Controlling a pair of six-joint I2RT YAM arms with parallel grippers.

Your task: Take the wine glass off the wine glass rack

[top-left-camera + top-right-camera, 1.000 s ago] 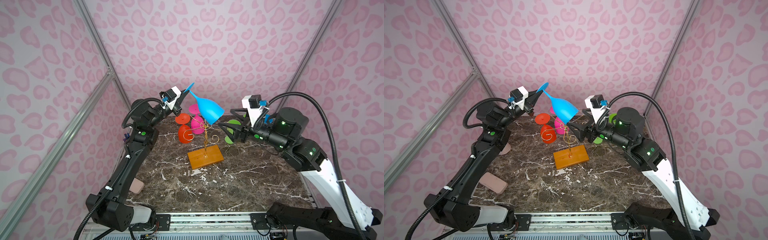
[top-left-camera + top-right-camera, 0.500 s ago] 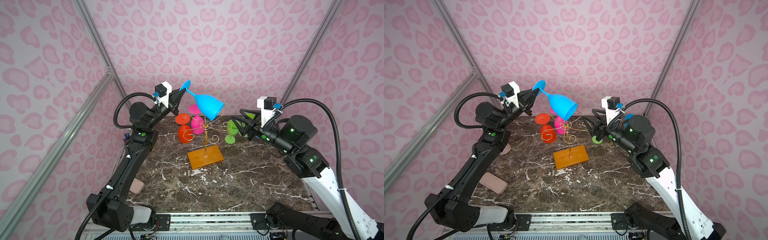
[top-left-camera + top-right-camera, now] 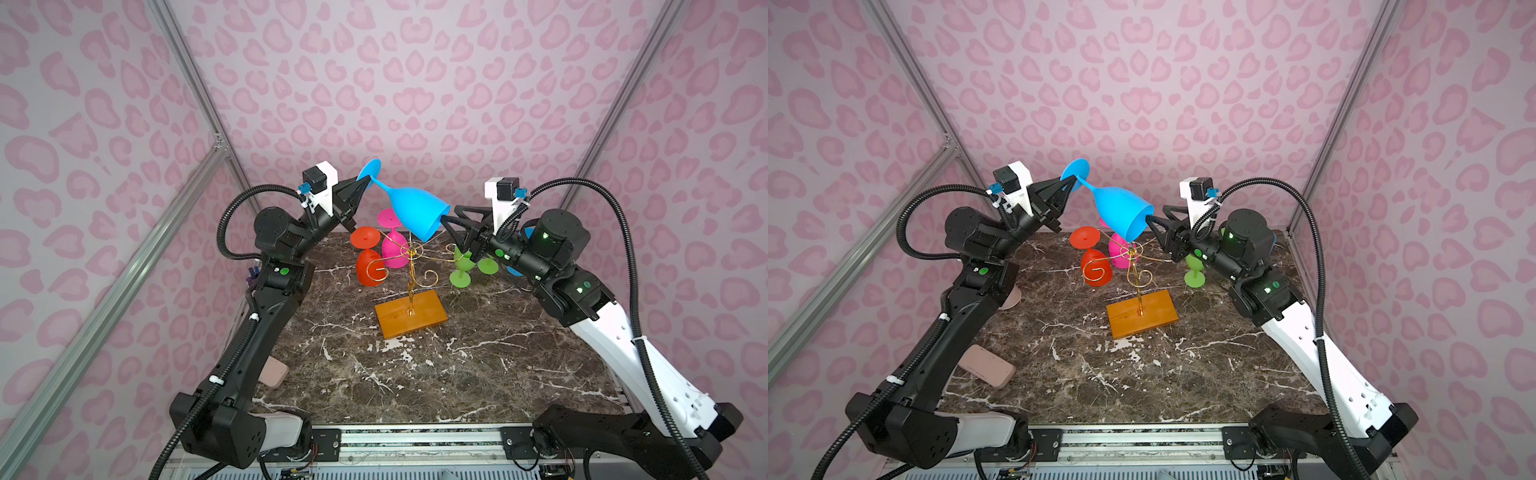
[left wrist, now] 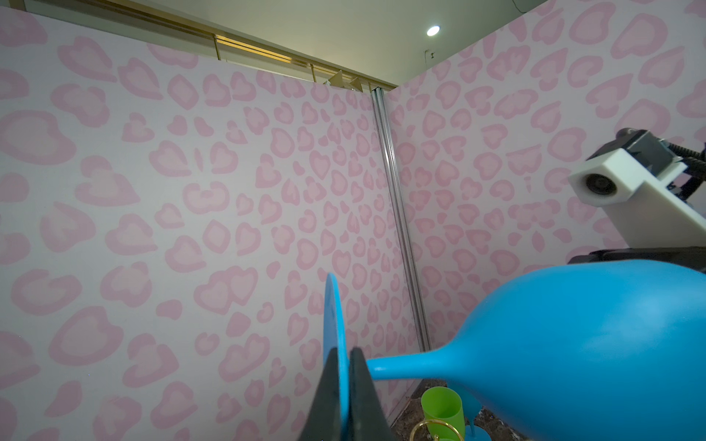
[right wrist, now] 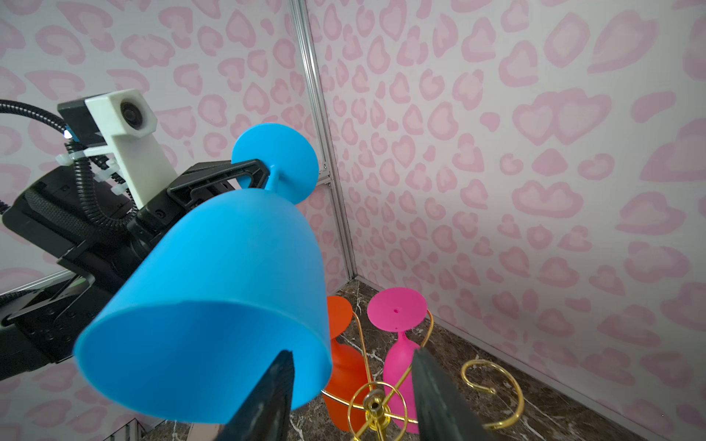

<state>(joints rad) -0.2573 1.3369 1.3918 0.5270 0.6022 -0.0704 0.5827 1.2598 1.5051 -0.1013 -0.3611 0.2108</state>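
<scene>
Left gripper is clamped on the foot disc of the blue wine glass — glass held in the air and tilted, foot up to the left, bowl mouth down to the right, just above the top of the wine glass rack, off its arms. Orange glass and pink glass hang upside down on the rack. Right gripper jaws apart — one finger at the bowl rim, the other clear. Green glass stands on the table.

One rack, at least five glasses
</scene>
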